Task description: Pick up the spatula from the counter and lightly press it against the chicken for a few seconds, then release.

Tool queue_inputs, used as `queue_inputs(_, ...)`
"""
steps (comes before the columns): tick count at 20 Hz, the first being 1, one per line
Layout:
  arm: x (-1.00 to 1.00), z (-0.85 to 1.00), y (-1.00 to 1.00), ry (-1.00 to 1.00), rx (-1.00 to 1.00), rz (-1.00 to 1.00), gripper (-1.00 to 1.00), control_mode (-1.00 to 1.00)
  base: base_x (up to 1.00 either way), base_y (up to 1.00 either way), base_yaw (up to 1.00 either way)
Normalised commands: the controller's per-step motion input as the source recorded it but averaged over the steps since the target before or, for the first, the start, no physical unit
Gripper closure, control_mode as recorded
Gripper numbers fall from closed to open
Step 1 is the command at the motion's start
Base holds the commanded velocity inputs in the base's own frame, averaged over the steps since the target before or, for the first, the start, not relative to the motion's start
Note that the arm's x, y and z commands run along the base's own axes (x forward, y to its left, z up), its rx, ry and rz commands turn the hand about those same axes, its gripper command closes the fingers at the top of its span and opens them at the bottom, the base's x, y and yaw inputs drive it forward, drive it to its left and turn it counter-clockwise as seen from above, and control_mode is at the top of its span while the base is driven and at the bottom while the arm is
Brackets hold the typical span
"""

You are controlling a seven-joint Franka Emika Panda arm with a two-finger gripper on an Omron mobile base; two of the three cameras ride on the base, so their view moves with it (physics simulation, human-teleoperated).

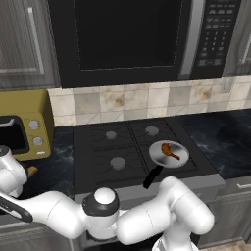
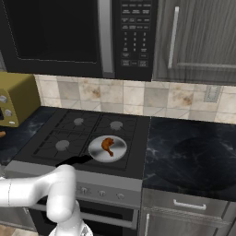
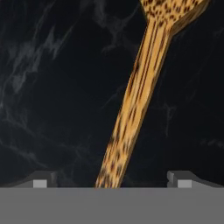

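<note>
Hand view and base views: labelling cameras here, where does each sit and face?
Left base view: behind-left of the arm, facing down at the stove; arm along bottom.
Right base view: behind-right, same stove; arm lower left.
Hand view: on the end effector, facing the counter's spatula; open tips at bottom.
Shared: pan, chicken.

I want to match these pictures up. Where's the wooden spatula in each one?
Left base view: spatula, small brown tip at far left, below the yellow toaster oven.
Right base view: orange sliver at the left edge.
Hand view: long handle up the middle.
Shared landmark: the black counter beneath it.
</note>
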Motion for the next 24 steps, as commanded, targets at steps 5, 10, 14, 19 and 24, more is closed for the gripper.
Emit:
queue_inputs(5,0.13,-0.16,0.16,0.06,-0.03,-0.05,-1.0,-1.0,0.0,0.0,0.0)
queue_inputs(10,0.11,-0.18,0.21,0.06,-0.03,-0.05,1.0,-1.0,0.0,0.0,0.0)
queue_inputs(14,0.04,-0.2,0.1,0.05,-0.05,-0.03,1.0,-1.0,0.0,0.0,0.0)
queue_inputs(19,-0.02,-0.21,-0.17,0.0,-0.05,0.0,1.0,-1.0,0.0,0.0,0.0)
queue_inputs(24,-0.15,-0.15,-0.28,0.0,-0.05,0.0,1.0,-1.0,0.0,0.0,0.0)
